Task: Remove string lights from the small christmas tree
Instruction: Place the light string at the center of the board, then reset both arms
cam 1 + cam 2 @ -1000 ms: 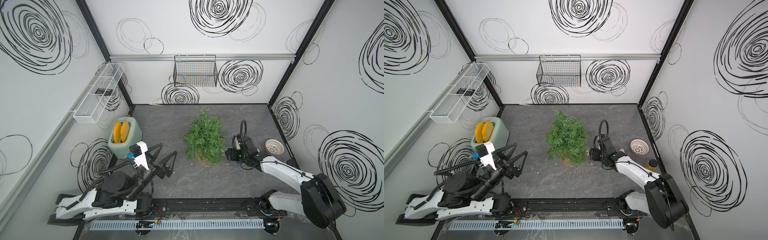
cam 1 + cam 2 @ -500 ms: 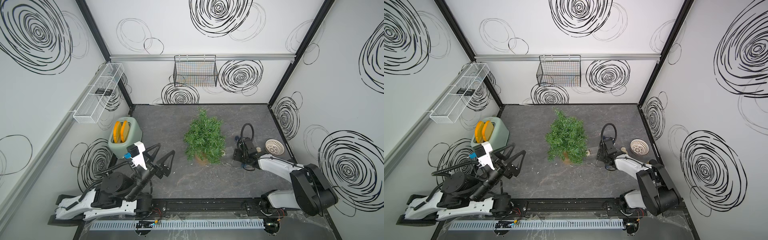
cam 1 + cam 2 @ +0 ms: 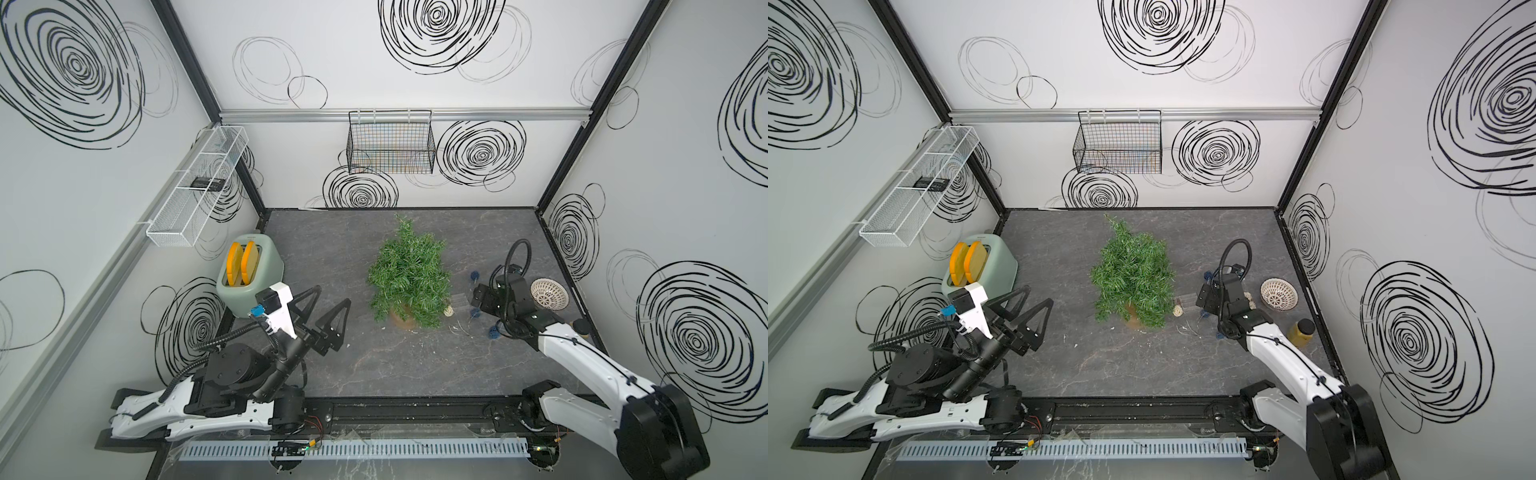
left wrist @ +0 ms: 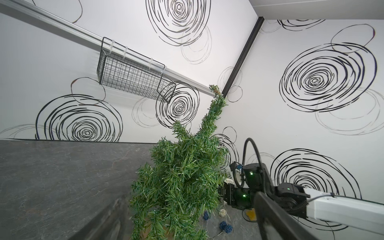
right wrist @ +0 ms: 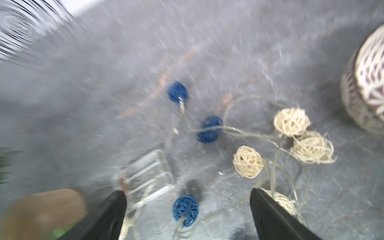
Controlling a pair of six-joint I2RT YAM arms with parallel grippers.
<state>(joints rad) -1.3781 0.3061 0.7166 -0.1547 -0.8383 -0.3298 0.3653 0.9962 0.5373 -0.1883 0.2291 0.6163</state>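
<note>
At centre, the small christmas tree (image 3: 409, 276) stands upright.

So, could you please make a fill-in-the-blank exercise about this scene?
The string lights lie on the ___, beside the small christmas tree.
Their balls are cream and ___.
The right end effector is ___, holding nothing.
The toaster holds ___ orange slices.
Missing words: table; blue; open; two.

Bright, even diffuse lighting, faint soft shadows, sharp top views, right wrist view motion-smeared (worst at edges)
</note>
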